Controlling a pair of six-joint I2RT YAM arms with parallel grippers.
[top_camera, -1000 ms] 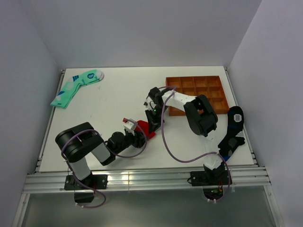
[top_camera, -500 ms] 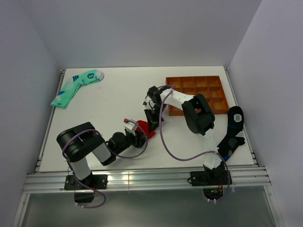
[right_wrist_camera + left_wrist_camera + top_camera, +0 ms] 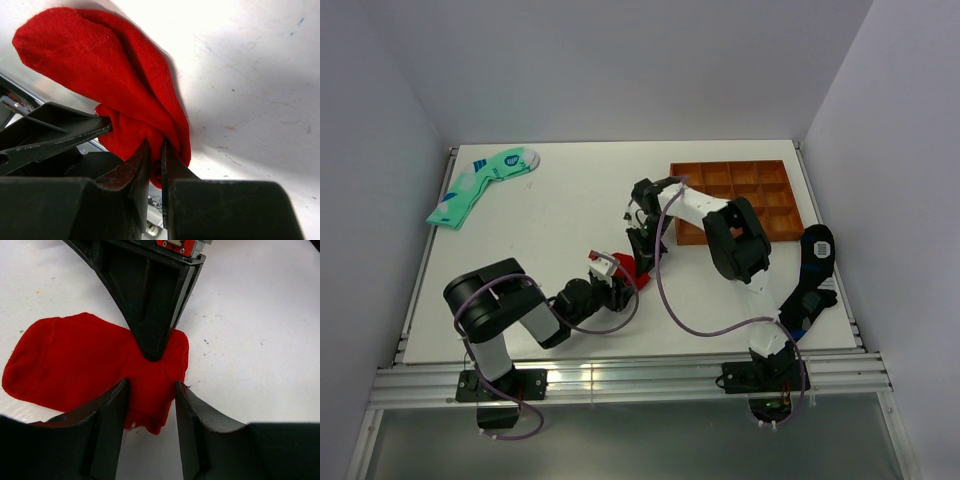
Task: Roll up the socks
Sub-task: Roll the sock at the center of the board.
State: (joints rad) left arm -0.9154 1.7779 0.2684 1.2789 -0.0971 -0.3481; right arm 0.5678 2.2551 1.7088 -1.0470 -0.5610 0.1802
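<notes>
1. The white table (image 3: 560, 220) fills the overhead view. Broad stretches of it show in the wrist views.
2. The left arm (image 3: 495, 305) reaches in from 7 o'clock and the right arm (image 3: 740, 245) from 5 o'clock. They meet just below the table's centre.
3. The brown tray (image 3: 725, 165), gridded, sits at 2 o'clock and is seen only from overhead.
4. The mint-green sock (image 3: 480, 185) lies at 10 o'clock. The black sock (image 3: 812, 275) lies at 4 o'clock by the table's edge. Neither shows in a wrist view.
5. The red socks (image 3: 624, 266) are a mere scrap from above, near the centre, between the two grippers. The left wrist view shows them (image 3: 75, 360) lying flat, spreading towards 9 o'clock. The right wrist view shows their knit and a stitched hem (image 3: 100, 65).
6. The right gripper (image 3: 155, 150) has its fingers pressed together, pinching a fold of red cloth. From the left wrist it (image 3: 152, 352) comes down onto the socks from 12 o'clock.
7. The left gripper (image 3: 151, 390) stands spread, astride the bunched end of the socks.
8. Compared with a second ago, the right arm's elbow has swung slightly towards 11 o'clock, and less red shows from above.
9. By count there are two arms, one tray, one mint-green sock, one black sock and one red bundle. I cannot tell how many layers the bundle has.
</notes>
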